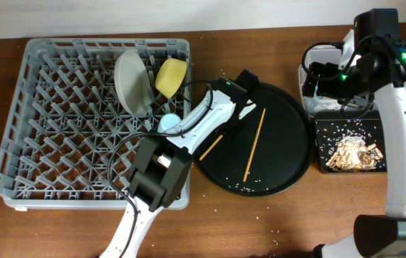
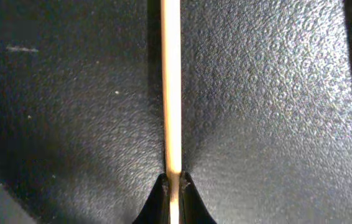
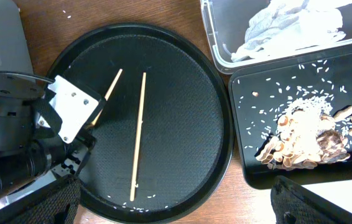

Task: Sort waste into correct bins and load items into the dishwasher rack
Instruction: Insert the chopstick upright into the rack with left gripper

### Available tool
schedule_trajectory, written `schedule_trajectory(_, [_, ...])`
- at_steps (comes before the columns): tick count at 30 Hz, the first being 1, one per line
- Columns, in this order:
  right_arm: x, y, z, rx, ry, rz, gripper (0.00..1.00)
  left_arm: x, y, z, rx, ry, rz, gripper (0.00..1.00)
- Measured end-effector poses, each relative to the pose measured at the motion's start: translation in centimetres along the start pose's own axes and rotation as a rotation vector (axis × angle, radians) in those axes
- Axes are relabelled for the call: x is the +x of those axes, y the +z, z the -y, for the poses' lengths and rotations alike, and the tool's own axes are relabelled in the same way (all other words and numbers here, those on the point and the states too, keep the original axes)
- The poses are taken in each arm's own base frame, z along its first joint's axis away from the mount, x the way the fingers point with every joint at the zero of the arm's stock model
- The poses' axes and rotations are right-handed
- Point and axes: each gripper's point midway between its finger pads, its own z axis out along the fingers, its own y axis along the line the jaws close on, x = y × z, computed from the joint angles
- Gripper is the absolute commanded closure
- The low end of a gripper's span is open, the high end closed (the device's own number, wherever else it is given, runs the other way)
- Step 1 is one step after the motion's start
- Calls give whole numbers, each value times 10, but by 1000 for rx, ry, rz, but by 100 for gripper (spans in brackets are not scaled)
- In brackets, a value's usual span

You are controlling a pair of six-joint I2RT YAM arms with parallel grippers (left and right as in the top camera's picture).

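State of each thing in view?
Left claw: shut on pinched chopstick
Right claw: open
Pinched chopstick: on round tray
Free chopstick: flat on round tray
Plate: on edge in rack
Bowl: on edge in rack
Blue cup: in rack, partly hidden
Tub: holds napkins
Black bin: holds scraps, rice

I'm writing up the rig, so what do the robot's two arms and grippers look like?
Left arm and right arm: white links, boxy black joint housings, loose black cables, small green lights. The left gripper has black tips tapering to points; the right arm's fingers look broad, black, textured.
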Motion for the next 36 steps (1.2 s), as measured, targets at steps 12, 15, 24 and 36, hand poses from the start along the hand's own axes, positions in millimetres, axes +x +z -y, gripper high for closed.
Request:
schedule_trajectory(12, [0, 0, 0, 0, 0, 0, 1, 1, -182, -98, -30, -370, 195, 100])
schedule_trajectory(15, [0, 0, 0, 0, 0, 0, 1, 9, -206, -114, -9, -424, 250, 100])
schedule_trajectory(24, [0, 0, 0, 0, 0, 0, 2, 163, -200, -148, -151, -755, -43, 100])
schedule_trajectory(36, [0, 0, 0, 1, 0, -1, 1, 178, -91, -168, -217, -716, -85, 52])
